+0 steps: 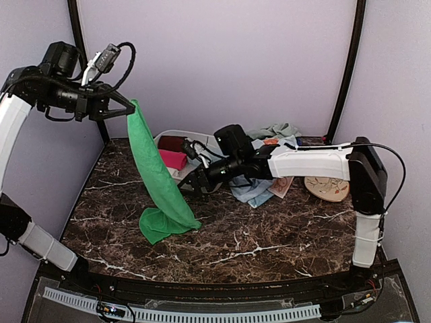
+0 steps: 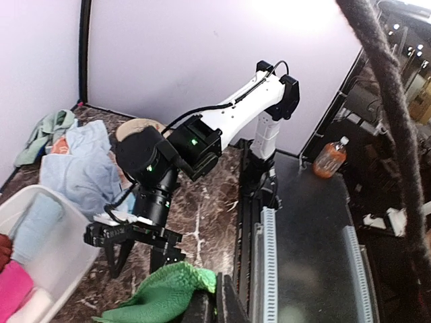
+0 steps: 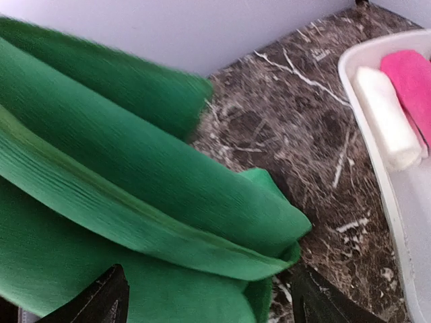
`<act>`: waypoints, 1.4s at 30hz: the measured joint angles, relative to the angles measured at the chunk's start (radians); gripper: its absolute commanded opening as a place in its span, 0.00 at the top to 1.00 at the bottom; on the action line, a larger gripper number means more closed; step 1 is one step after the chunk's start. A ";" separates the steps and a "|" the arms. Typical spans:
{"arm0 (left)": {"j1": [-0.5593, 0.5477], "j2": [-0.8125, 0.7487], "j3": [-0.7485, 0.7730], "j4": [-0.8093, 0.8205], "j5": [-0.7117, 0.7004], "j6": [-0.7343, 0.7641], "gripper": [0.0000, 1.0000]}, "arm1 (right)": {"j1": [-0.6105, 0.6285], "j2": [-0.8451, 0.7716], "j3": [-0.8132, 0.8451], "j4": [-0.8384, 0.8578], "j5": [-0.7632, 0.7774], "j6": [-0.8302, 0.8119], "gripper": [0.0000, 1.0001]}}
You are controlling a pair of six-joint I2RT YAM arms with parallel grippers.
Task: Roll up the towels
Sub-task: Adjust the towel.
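Holding the towel [image 1: 153,168] high by one corner in my clamped left jaws lets it hang straight, tail on the counter [image 1: 269,235]; my right jaws, apart, hover beside its lower half.

We find the lighting bright and even. Glare whitens the wall [image 2: 303,13] in the left wrist view, and the green towel [image 3: 135,188] looks soft close up, possibly motion blur.

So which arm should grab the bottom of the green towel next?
Probably the right arm: the right claw is open and low beside the green towel's lower part, while the left claw is up high, shut on its top corner.
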 measured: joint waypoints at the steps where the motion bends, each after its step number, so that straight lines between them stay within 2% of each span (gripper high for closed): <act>1: 0.002 0.018 0.074 -0.048 -0.037 0.031 1.00 | -0.001 0.020 -0.013 -0.004 0.030 -0.003 0.17; 4: 0.007 0.035 0.185 -0.132 -0.132 0.088 1.00 | 0.019 0.087 -0.019 -0.002 0.101 -0.010 0.22; 9: 0.007 -0.001 0.209 -0.209 -0.267 0.135 1.00 | 0.080 0.172 -0.018 0.041 0.158 0.009 0.31; 13: 0.007 -0.024 0.209 -0.231 -0.339 0.139 1.00 | 0.120 0.200 -0.018 0.136 0.143 0.071 0.64; 15: 0.007 -0.029 0.202 -0.221 -0.375 0.135 1.00 | 0.133 0.201 -0.018 0.189 0.132 0.097 0.93; 16: 0.007 -0.033 0.193 -0.211 -0.391 0.131 1.00 | 0.139 0.201 -0.016 0.219 0.132 0.119 1.00; 23: 0.007 -0.103 0.049 -0.008 -0.544 0.071 1.00 | 0.142 0.181 -0.042 0.287 0.215 0.180 1.00; 27: 0.007 -0.119 0.033 0.095 -0.581 0.040 1.00 | 0.104 0.051 -0.173 0.298 0.332 0.182 1.00; 29: 0.007 -0.113 0.048 0.133 -0.591 0.029 1.00 | 0.089 -0.001 -0.185 0.290 0.392 0.166 1.00; 31: 0.007 -0.095 0.093 0.160 -0.608 0.023 1.00 | 0.072 -0.050 -0.185 0.291 0.461 0.145 0.84; 34: 0.007 -0.054 0.216 0.195 -0.636 0.034 1.00 | 0.068 -0.079 -0.175 0.296 0.516 0.109 0.43; 35: 0.007 -0.043 0.257 0.198 -0.642 0.043 1.00 | 0.068 -0.068 -0.153 0.287 0.520 0.090 0.36; 38: 0.007 -0.035 0.352 0.198 -0.665 0.088 1.00 | 0.068 0.021 -0.050 0.248 0.520 0.057 0.27; 42: 0.007 -0.085 0.349 0.192 -0.711 0.158 1.00 | 0.069 0.169 0.039 0.221 0.502 0.043 0.23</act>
